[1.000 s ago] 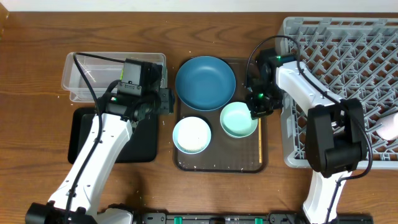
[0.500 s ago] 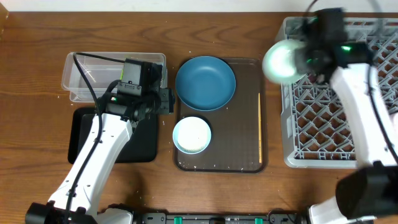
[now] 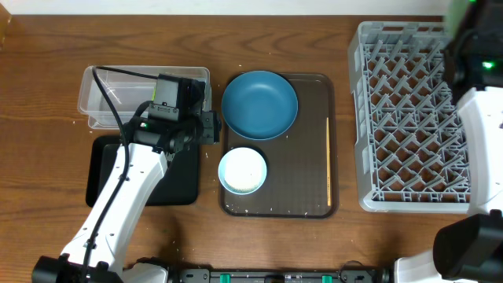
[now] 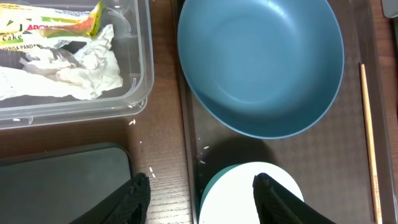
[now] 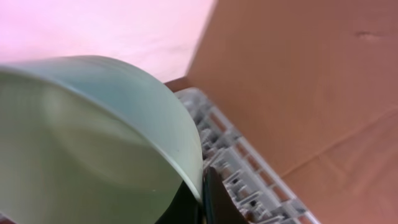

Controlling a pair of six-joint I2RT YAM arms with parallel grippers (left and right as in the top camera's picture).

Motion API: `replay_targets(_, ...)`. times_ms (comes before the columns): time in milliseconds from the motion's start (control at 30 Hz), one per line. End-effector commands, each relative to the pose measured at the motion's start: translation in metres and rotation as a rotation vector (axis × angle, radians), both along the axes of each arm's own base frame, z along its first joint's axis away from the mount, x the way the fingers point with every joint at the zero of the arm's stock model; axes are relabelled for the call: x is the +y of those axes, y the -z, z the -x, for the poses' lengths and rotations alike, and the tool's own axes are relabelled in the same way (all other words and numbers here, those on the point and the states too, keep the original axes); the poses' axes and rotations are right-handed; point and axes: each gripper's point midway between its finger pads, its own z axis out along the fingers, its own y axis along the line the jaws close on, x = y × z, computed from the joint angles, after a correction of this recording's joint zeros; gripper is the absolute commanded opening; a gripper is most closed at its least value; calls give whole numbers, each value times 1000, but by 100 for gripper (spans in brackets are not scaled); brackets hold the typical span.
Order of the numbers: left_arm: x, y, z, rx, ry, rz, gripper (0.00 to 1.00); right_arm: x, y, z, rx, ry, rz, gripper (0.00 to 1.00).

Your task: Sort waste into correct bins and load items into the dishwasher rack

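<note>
The dark blue bowl (image 3: 259, 104) and the white bowl (image 3: 242, 170) sit on the brown tray (image 3: 302, 177), with a wooden chopstick (image 3: 328, 161) along its right side. My left gripper (image 4: 202, 199) is open over the tray's left edge by the white bowl (image 4: 255, 199). The clear tub (image 3: 102, 98) holds the snack wrapper (image 4: 56, 22) and white paper scraps (image 4: 81, 65). My right gripper (image 5: 202, 193) is shut on the rim of the mint-green bowl (image 5: 87, 143), above the grey rack (image 3: 409, 118). That bowl and gripper are partly in the overhead view, at its top right.
The black tray (image 3: 169, 177) lies in front of the clear tub, partly under my left arm. A few white grains (image 4: 134, 121) lie on the wooden table between tub and brown tray. The right arm's body (image 3: 479, 102) hangs over the rack's right side.
My right gripper lifted the mint-green bowl off the brown tray and carried it up and right over the rack, to the top right edge of the overhead view. The left arm has not moved.
</note>
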Motion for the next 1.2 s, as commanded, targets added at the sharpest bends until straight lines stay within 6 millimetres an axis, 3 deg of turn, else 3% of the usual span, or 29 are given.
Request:
replay_targets(0, 1, -1, -3, -6, 0, -7, 56, -35, -14, 15, -45, 114, 31, 1)
replay_targets(133, 1, -1, -3, -6, 0, -7, 56, -74, -23, 30, -51, 201, 84, 1)
replay_targets(300, 1, -1, -3, -6, 0, -7, 56, -122, -30, 63, -79, 438, 163, 1)
replay_targets(500, 1, -1, -3, -6, 0, -7, 56, -168, -5, 86, 19, 662, 255, 1)
replay_targets(567, 1, -1, -3, -6, 0, -7, 56, -180, 13, 85, 93, 702, 286, 1)
replay_targets(700, 1, -1, -3, -5, -3, -5, 56, -193, 47, 79, 209, 731, 312, 2)
replay_targets(867, 1, -1, -3, -5, -3, -5, 56, -196, 93, 63, 304, 702, 305, 1)
replay_targets(1167, 1, -2, -4, -9, -4, -4, 57, -173, 153, 26, 395, 548, 253, 1)
